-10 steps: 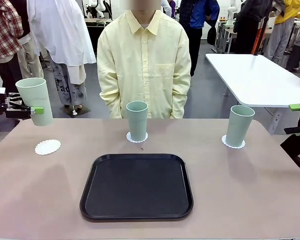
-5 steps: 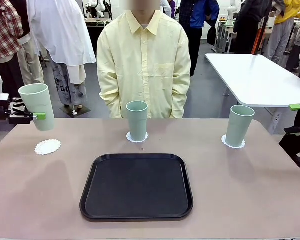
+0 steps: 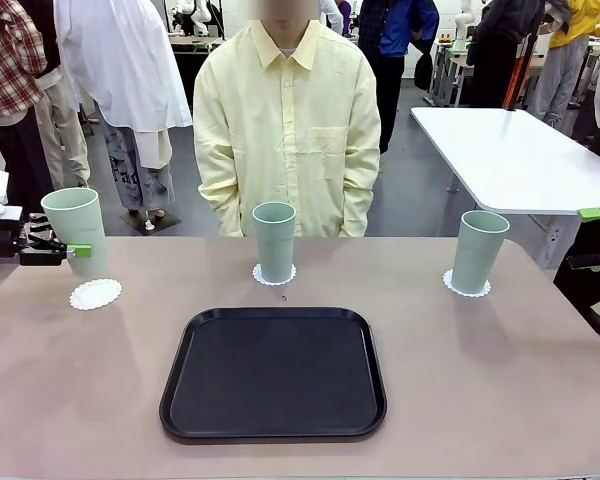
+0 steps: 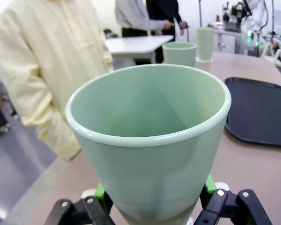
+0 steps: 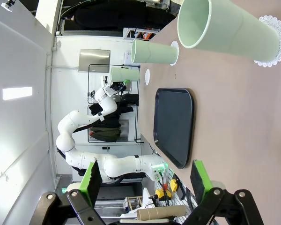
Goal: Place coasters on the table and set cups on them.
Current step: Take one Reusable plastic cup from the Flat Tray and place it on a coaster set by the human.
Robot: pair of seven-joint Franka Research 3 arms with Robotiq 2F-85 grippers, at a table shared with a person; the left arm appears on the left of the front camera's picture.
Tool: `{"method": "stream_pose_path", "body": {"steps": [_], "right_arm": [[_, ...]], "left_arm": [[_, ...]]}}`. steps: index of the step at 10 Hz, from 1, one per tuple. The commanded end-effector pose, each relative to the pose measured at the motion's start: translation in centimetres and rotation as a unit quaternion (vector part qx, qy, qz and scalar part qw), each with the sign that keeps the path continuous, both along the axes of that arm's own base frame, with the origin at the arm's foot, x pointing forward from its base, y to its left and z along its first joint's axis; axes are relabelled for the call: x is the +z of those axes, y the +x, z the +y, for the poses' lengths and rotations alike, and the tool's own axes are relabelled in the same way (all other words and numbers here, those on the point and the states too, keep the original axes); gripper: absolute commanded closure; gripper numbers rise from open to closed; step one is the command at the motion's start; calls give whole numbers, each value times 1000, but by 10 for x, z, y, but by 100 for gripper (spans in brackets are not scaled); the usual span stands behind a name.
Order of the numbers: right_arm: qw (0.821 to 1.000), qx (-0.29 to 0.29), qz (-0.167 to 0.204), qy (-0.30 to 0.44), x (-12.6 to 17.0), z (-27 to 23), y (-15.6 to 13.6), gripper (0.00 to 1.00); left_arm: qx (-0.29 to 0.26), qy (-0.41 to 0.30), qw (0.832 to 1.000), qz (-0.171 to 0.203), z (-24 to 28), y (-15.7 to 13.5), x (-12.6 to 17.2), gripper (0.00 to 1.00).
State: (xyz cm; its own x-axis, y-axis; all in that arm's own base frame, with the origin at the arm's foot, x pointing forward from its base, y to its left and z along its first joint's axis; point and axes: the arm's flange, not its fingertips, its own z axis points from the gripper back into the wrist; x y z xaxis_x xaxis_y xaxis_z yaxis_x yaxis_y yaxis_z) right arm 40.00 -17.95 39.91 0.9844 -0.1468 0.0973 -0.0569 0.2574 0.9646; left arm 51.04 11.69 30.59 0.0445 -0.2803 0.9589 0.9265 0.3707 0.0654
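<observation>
Above the table's [image 3: 60,400] left end, the last cup [image 3: 77,230] hung over its empty coaster [image 3: 95,294].
The left gripper [image 3: 65,250] clasped it low, upright for setting down; the right gripper [image 5: 145,180] stood released, its cup already seated.

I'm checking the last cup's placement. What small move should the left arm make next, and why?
Probably lower the held cup a little further onto the bare coaster, nudging it over the disc's centre first. The left gripper has its jaws shut on the cup, whose base hangs just above the coaster; the other two cups already stand on theirs.
</observation>
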Motion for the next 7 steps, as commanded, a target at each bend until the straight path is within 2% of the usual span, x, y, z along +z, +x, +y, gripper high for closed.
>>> {"method": "stream_pose_path", "body": {"steps": [1,4,7], "right_arm": [[1000,-3,5,0,3,1,-1,0],[1000,-3,5,0,3,1,-1,0],[1000,-3,5,0,3,1,-1,0]], "left_arm": [[-16,1,1000,-6,11,1,-8,15],[-33,-11,999,8,14,-4,-23,15],[-53,-30,998,-2,14,-3,-32,15]]}}
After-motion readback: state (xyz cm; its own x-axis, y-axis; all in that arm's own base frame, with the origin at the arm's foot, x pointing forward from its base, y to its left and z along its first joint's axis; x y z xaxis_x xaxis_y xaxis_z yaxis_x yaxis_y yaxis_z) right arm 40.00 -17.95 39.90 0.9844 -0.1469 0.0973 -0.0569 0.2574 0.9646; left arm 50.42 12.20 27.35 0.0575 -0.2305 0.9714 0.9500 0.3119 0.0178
